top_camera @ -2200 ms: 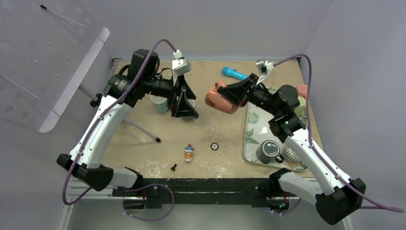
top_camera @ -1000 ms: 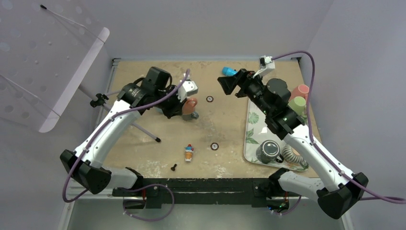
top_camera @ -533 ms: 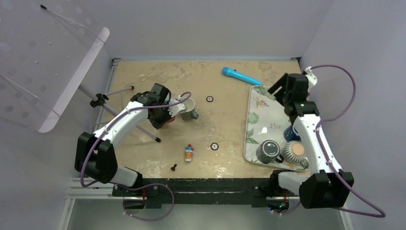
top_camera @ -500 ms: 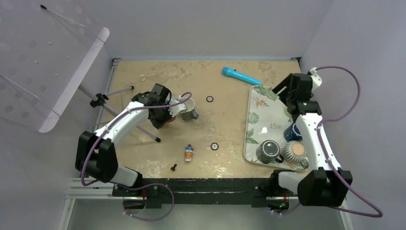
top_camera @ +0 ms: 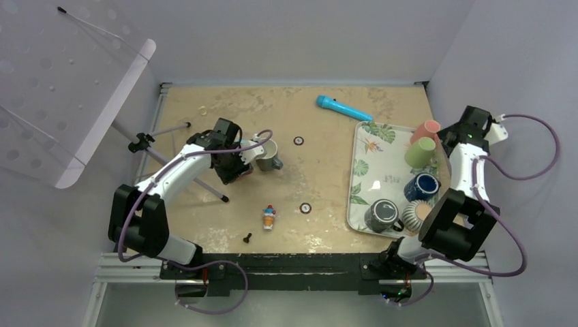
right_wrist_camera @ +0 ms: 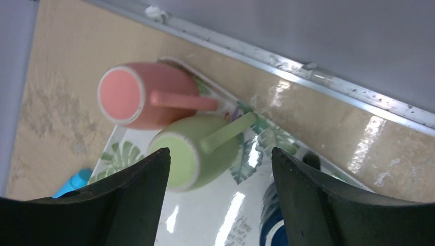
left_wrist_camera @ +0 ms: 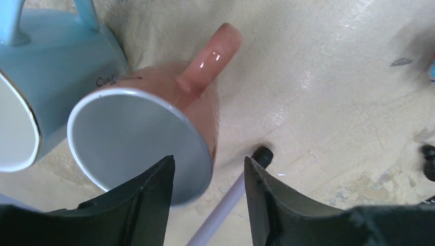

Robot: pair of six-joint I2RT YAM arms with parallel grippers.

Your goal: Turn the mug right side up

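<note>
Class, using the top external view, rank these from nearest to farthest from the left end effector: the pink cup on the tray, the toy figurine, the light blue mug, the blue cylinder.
1. Light blue mug, just right of the left end effector.
2. Toy figurine, toward the near edge.
3. Blue cylinder, far side, right of centre.
4. Pink cup, far right.

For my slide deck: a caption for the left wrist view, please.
Open left pincer over the salmon mug, white inside showing, beside a light blue mug.
</note>
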